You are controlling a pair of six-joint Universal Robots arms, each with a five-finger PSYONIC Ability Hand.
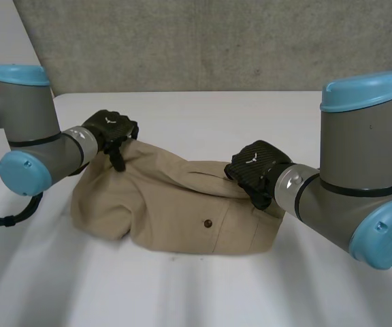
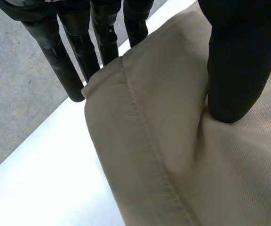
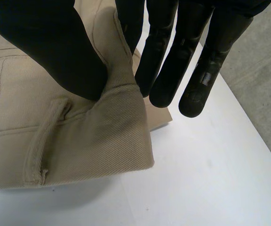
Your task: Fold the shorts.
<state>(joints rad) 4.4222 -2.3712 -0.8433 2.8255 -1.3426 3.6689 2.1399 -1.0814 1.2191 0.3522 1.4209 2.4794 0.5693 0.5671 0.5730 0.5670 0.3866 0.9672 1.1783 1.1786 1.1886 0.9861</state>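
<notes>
The grey-jointed, light-blue-capped left arm (image 1: pixel 26 129) reaches in from 9 o'clock, its black left hand (image 1: pixel 111 128) at the 10 o'clock edge of the tan cotton shorts (image 1: pixel 175 211). Its straight fingers (image 2: pixel 74 66) point down behind the hem while the thumb (image 2: pixel 236 70) presses on top, pinching the cloth. The matching right arm (image 1: pixel 359 184) comes in from 4 o'clock. The black right hand (image 1: pixel 256 167), at the shorts' 3 o'clock end, nips the waistband corner between thumb (image 3: pixel 55 52) and straight fingers (image 3: pixel 166 61).

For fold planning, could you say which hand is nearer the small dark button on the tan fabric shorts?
Right: the right hand pinches the tan shorts near the button; the left hand pinches their far corner.
</notes>
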